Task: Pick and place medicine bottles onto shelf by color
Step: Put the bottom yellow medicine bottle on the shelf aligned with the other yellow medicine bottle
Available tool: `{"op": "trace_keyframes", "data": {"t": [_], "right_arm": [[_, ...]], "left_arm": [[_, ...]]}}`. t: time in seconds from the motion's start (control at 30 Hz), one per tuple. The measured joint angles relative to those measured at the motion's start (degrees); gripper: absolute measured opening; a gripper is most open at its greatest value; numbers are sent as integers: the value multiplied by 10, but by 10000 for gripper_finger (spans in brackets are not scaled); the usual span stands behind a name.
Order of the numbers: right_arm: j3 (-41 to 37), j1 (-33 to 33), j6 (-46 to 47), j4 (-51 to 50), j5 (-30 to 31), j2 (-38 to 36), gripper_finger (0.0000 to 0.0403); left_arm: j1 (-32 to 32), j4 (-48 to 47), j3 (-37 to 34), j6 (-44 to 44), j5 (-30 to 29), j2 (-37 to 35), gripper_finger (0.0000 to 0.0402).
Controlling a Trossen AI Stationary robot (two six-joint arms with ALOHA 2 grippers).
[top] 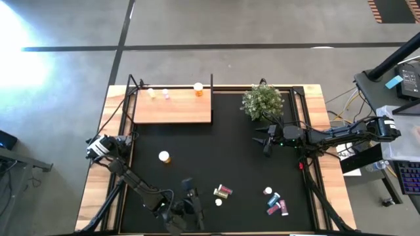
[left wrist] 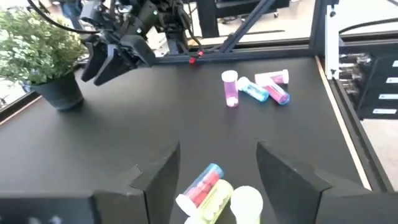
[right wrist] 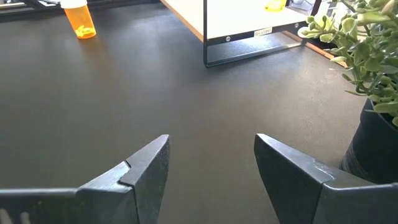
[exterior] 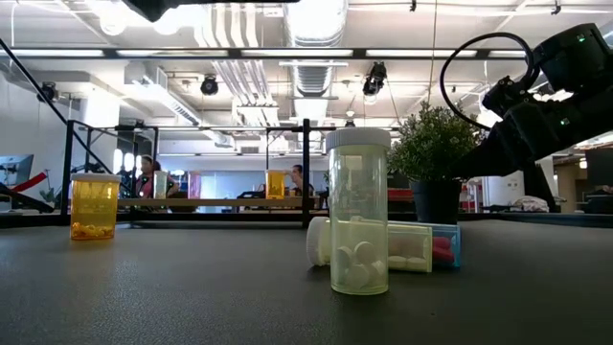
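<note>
The shelf (top: 172,106), a light-wood board with black posts, stands at the mat's far left and carries three medicine bottles: yellowish (top: 151,93), pink (top: 165,94) and orange (top: 198,88). Another orange bottle (top: 164,157) stands alone on the mat. My left gripper (left wrist: 217,177) is open near the table's near edge. Just ahead of its fingertips an upright white-capped yellowish bottle (left wrist: 246,203) stands beside two lying bottles, one yellowish (left wrist: 214,200) and one blue with red inside (left wrist: 202,185). Several pink, purple and blue bottles (left wrist: 256,88) cluster at the near right. My right gripper (right wrist: 211,165) is open beside the plant.
A green bushy plant in a dark pot (top: 262,101) stands at the far right of the black mat (top: 216,151), close to my right arm. Black frame rails (top: 308,164) run along the mat's sides. Bare mat lies between the shelf and the near bottles.
</note>
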Motion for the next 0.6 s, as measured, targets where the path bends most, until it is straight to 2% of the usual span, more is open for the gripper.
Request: {"op": "trace_keyframes", "data": {"t": [0.33,0.6], "right_arm": [[0,0,0,0,0,0,224],[0,0,0,0,0,0,224]], "left_arm": [[7,8,-3,-3,28,37,211],[10,71,-2,-3,9,75,211]]}}
